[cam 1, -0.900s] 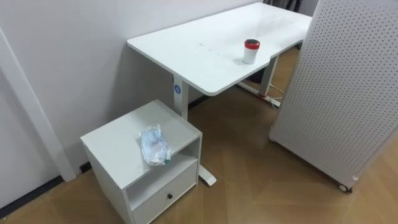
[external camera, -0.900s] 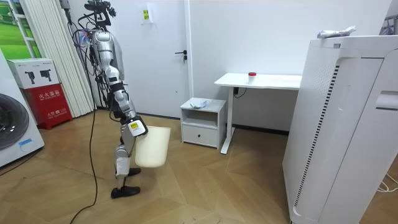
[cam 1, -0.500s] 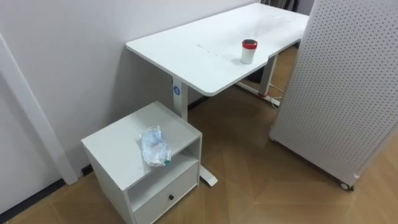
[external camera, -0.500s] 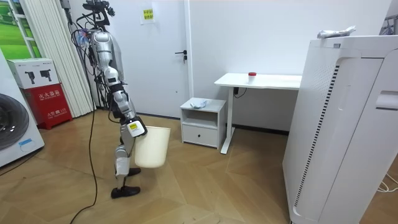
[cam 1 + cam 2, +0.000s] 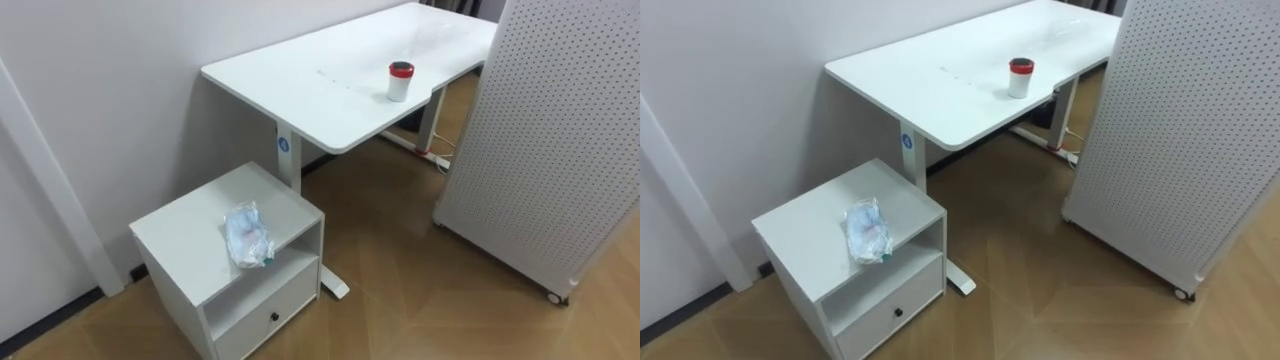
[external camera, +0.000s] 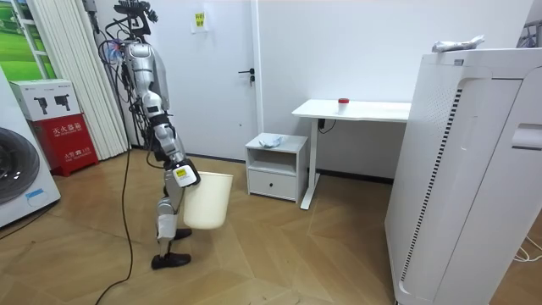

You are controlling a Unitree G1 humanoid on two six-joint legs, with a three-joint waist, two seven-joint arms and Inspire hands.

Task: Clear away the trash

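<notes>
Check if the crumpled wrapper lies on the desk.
No, the crumpled wrapper lies on the small cabinet, beside the desk.

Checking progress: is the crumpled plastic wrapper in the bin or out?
Out. The wrapper lies on top of the small white cabinet, well apart from the bin at the robot's side.

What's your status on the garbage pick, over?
Right hand holding cream plastic bin, off the floor. Crumpled clear plastic wrapper lies untouched atop white bedside cabinet. White perforated panel stands right of it, apart.
</notes>
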